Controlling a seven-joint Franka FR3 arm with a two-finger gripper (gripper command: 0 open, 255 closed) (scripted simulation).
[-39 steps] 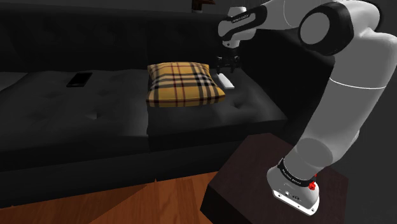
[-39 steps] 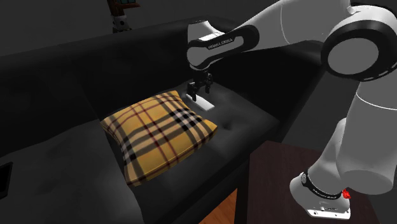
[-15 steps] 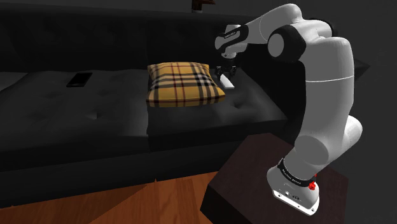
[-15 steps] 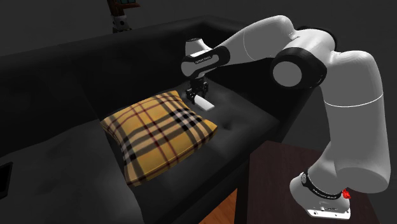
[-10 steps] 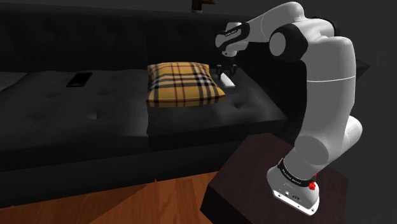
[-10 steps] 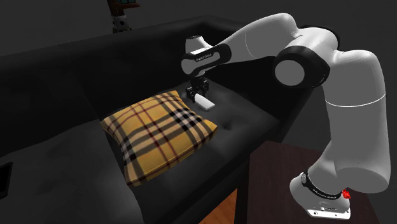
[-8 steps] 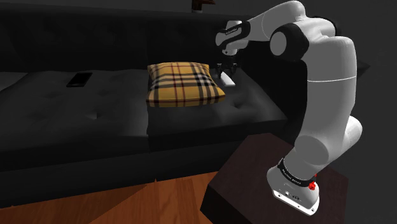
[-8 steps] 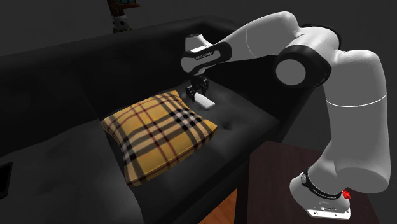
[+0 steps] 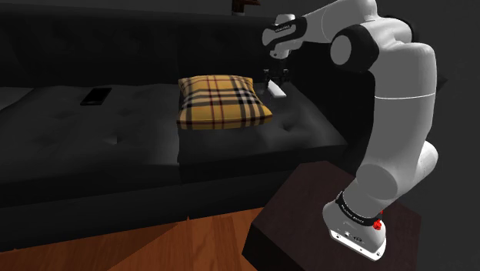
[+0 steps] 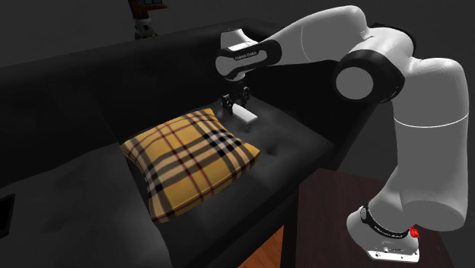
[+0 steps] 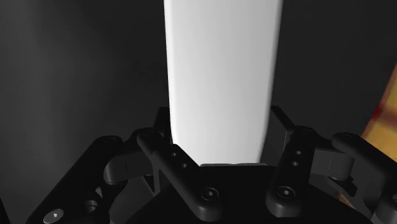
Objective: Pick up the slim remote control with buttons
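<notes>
Scanning from the shoulder view's left: finding a small flat dark slab (image 9: 96, 95) lying on the seat of the black sofa (image 9: 115, 142), well apart from everything else. Moving rightward, meeting a yellow plaid cushion (image 9: 223, 101) resting on the same seat. Coming just past the cushion's right-hand corner, seeing the slim white remote (image 9: 275, 90) being clamped by the black gripper (image 9: 276, 81), reaching down on it from above. Checking the wrist view: both fingers (image 11: 159, 149) pressing against the remote's long edges, gripping it near one end, with the rest of the plain white body stretching away from the hand and a sliver of yellow cushion showing off to one side. Not managing to tell whether the remote is touching the seat or hanging just clear of it. Continuing right, following the white arm (image 9: 400, 92) bending high over the sofa's end and dropping to the dark stand (image 9: 300, 208) at the lower right, with a reddish wooden floor (image 9: 177, 242) showing beside the stand and in front of the sofa.
</notes>
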